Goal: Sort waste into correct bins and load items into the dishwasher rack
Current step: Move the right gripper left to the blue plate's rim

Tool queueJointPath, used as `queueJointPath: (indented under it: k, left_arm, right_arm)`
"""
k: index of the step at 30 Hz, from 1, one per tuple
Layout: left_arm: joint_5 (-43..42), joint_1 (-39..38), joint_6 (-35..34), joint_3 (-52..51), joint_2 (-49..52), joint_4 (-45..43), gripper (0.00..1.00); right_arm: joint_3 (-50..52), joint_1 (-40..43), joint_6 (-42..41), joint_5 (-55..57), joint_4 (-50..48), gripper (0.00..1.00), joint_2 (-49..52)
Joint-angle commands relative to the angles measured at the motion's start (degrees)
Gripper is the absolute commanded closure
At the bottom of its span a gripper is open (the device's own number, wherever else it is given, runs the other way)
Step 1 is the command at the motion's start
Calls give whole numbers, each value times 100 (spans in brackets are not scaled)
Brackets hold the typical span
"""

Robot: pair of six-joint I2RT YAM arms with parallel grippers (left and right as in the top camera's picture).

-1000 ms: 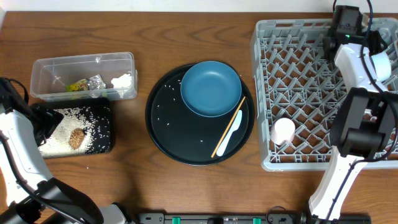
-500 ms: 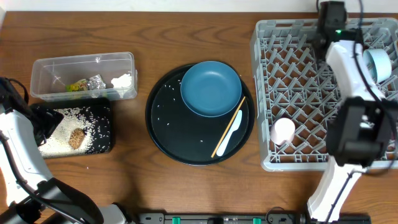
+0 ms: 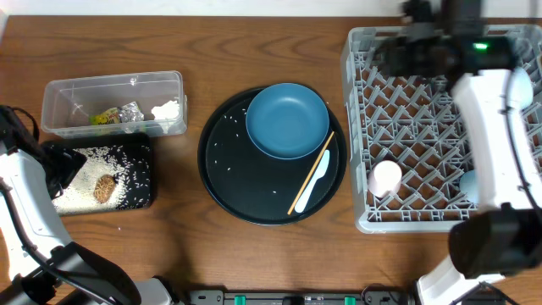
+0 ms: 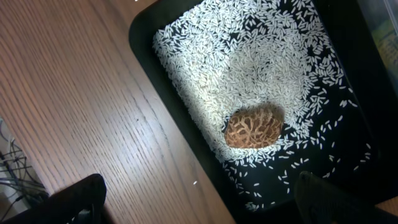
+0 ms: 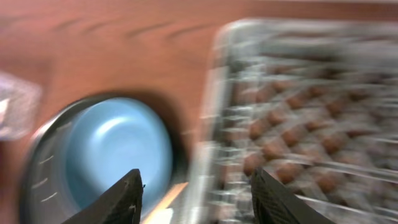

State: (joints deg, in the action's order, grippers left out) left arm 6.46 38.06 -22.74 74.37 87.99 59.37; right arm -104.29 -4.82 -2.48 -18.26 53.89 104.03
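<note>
Two grippers both stand empty with fingers apart: the left gripper (image 4: 199,186) spread wide and the right gripper (image 5: 196,186) at a middling gap. A big round black tray (image 3: 233,182) sits mid-table on the wooden table (image 3: 254,51) and serves as the landmark. On its far half rests a blue round plate (image 3: 287,119). On its right side a wooden chopstick (image 3: 311,172) lies slanted with a white plastic spoon (image 3: 313,185) just beside it, and a few stray grains dot its left part. To the tray's left and farther back stands a clear rectangular plastic tub (image 3: 114,89), holding a yellow-green snack wrapper (image 3: 106,118), crumpled silver foil (image 3: 129,111) and a crumpled white tissue (image 3: 167,109). Left of the tray and nearer the front lies a shallow black rectangular tray (image 3: 144,182), strewn with white rice grains (image 4: 249,68) around a brown round food scrap (image 4: 254,127). The left gripper hangs over that shallow tray's outer edge. Right of the round tray is the large square grey plastic rack (image 3: 406,127). A small pale pink cup (image 3: 385,179) sits in its near left part, and a light-blue cup (image 3: 468,188) is half hidden by the right arm. The right gripper, blurred in the overhead view, hangs over the rack's far left part.
</note>
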Motion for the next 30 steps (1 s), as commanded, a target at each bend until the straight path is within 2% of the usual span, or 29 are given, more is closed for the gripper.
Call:
queueJointPath:
  k: [1, 8, 13, 17, 21, 26, 30]
  left_arm:
    - [111, 17, -33, 0, -33, 15, 2]
    - [111, 17, -33, 0, -33, 15, 2]
    - [111, 17, -33, 0, -33, 15, 2]
    - [111, 17, -33, 0, -33, 15, 2]
    - [111, 17, -33, 0, -33, 13, 2]
    - [111, 17, -33, 0, -33, 15, 2]
    - [111, 17, -33, 0, -33, 15, 2]
  right_arm:
    - [94, -623, -328, -531, -46, 50, 387]
    - [98, -1510, -328, 498, -444, 47, 1150]
    - [98, -1840, -245, 1207, -894, 45, 1578]
    - [98, -1969, 144, 1836, -1038, 47, 1873]
    - [98, -2011, 527, 1893, -1060, 51, 2192]
    - [98, -2011, 535, 1888, -1056, 51, 2479]
    - [98, -2035, 535, 1888, -1058, 54, 2546]
